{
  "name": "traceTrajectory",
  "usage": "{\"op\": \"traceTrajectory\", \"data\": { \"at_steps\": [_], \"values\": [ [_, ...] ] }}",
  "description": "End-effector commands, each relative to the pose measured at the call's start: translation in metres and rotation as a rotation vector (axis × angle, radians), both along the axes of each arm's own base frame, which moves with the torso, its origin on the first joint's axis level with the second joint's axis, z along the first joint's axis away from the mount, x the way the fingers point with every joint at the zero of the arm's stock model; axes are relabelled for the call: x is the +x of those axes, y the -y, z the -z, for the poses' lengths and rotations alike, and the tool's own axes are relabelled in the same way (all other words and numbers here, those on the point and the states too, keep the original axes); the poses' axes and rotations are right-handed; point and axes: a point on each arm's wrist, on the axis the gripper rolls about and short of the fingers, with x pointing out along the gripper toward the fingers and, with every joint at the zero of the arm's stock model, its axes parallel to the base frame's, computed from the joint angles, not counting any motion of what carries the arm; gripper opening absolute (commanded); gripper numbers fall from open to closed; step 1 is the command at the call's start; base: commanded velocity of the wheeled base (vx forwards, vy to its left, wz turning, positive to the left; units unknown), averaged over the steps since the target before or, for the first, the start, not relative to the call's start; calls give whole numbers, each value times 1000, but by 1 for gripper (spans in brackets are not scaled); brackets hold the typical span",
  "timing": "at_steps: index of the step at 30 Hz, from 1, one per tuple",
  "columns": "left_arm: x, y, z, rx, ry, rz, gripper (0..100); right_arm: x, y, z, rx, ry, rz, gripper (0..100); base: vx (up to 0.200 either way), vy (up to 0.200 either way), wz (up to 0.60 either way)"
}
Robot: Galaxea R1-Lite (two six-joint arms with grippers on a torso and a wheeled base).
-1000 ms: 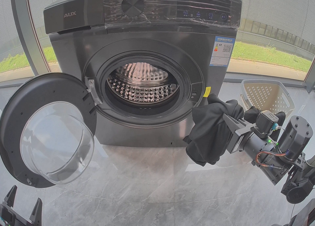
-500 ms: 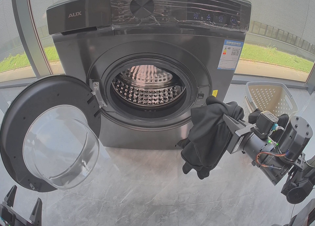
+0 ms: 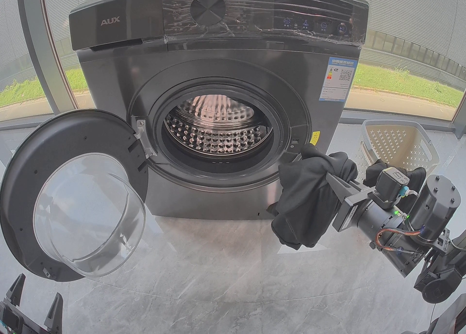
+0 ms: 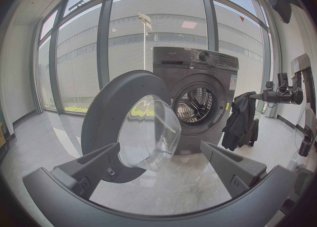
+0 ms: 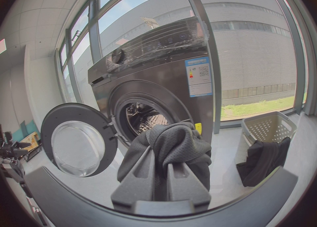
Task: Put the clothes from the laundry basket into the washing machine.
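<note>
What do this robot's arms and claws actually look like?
The right gripper and left gripper each have two dark grey wedge-shaped fingers. The right arm is a dark cylinder with an orange cable, a green light and a round black joint.

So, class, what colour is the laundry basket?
The basket is cream, clearest in the right wrist view.

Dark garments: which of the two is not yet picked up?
The garment draped over the laundry basket's rim; the other garment hangs clamped in the right gripper before the washing machine.
</note>
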Motion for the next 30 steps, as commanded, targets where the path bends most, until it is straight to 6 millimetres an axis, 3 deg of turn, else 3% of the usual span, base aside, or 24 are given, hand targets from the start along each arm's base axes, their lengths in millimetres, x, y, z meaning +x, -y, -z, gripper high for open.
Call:
{"op": "traceTrajectory", "data": {
  "at_steps": [1,5,14,25,27,29,30],
  "values": [
    [0,0,5,5,1,-3,100,0,-1,2,1,-7,-1,0,0,200,0],
    [0,0,5,7,1,-1,100,0,-1,2,1,-7,-1,0,0,200,0],
    [0,0,5,8,1,-4,100,-2,-4,2,-1,-10,-15,0,0,0,0],
    [0,0,5,39,5,5,100,10,-32,4,3,2,-64,0,0,0,0],
    [-3,1,-8,21,68,38,100,13,-39,2,17,14,-70,0,0,0,0],
    [-11,3,-41,6,168,117,100,17,-45,-1,29,24,-76,0,0,0,0],
    [-12,3,-44,7,171,123,100,17,-45,-1,29,24,-76,0,0,0,0]
  ]
}}
